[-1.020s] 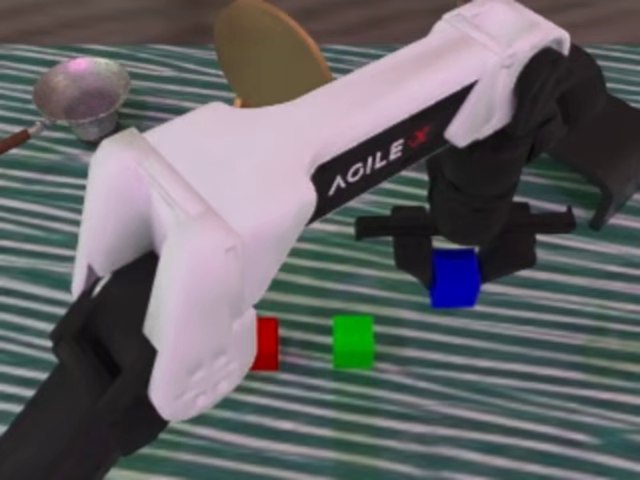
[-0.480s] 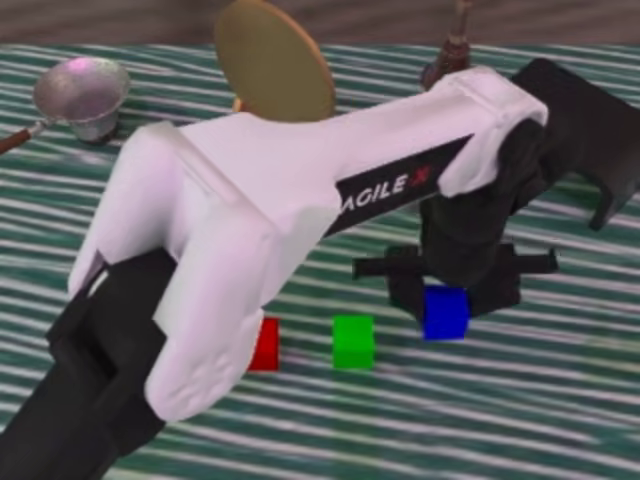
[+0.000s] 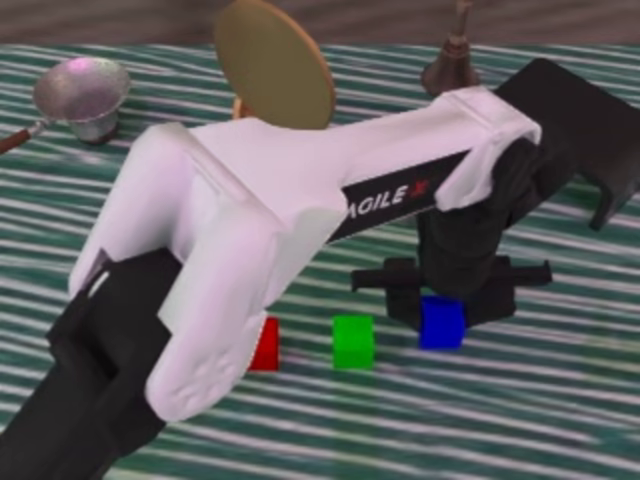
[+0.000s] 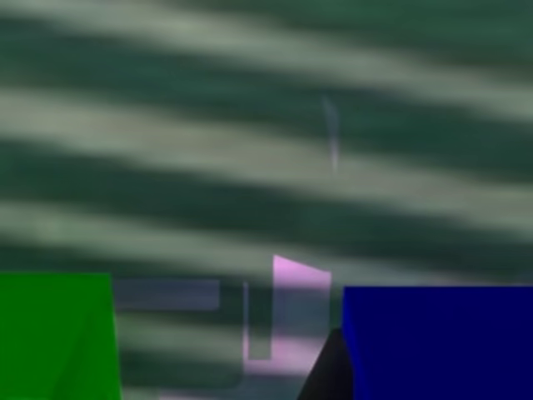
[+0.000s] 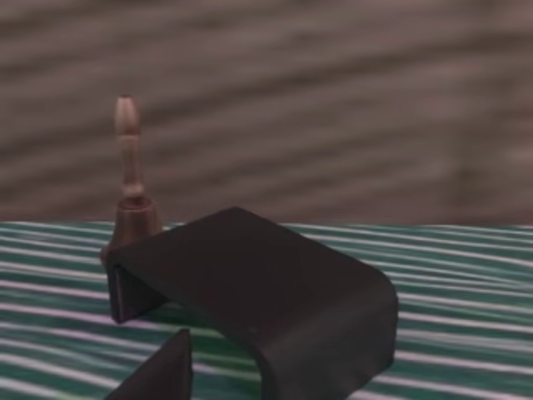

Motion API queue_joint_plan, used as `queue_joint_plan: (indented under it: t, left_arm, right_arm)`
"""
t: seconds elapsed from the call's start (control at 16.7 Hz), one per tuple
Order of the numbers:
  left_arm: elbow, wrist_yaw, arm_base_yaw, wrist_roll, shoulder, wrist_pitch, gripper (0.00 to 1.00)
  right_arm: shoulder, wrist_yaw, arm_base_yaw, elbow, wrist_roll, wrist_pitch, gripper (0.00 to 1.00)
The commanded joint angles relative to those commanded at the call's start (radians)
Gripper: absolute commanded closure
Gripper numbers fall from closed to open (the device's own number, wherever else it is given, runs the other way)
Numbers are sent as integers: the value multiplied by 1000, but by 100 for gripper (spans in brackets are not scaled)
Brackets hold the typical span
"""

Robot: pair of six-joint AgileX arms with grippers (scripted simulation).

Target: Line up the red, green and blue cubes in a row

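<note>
Your left gripper (image 3: 441, 318) has its jaws clamped on the blue cube (image 3: 441, 322), low over the striped counter (image 3: 560, 400) at the right end of the row. You cannot quite tell from the top view whether the blue cube is touching the counter. In the left wrist view you see the blue cube (image 4: 437, 342) close up, with the green cube (image 4: 54, 333) off to one side and a clear gap between them. From above, the green cube (image 3: 353, 342) sits just left of the blue one, and the red cube (image 3: 265, 345) lies further left, partly hidden under your left arm. Behind them stand a wooden disc (image 3: 274, 65), a metal strainer (image 3: 82, 92) and a wooden bell (image 3: 451, 60). Your right gripper stays out of sight; its wrist view shows a black cover (image 5: 266, 308) beside the bell.
</note>
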Motion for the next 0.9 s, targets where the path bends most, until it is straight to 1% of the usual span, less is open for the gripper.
queue_joint_plan:
  t: [0.66,0.72,0.9]
  left_arm:
    - [0,0,0,0,0,0,2]
    - [0,0,0,0,0,0,0]
    - [0,0,0,0,0,0,0]
  right_arm:
    - [0,0,0,0,0,0,0]
    - [0,0,0,0,0,0,0]
    - [0,0,0,0,0,0,0]
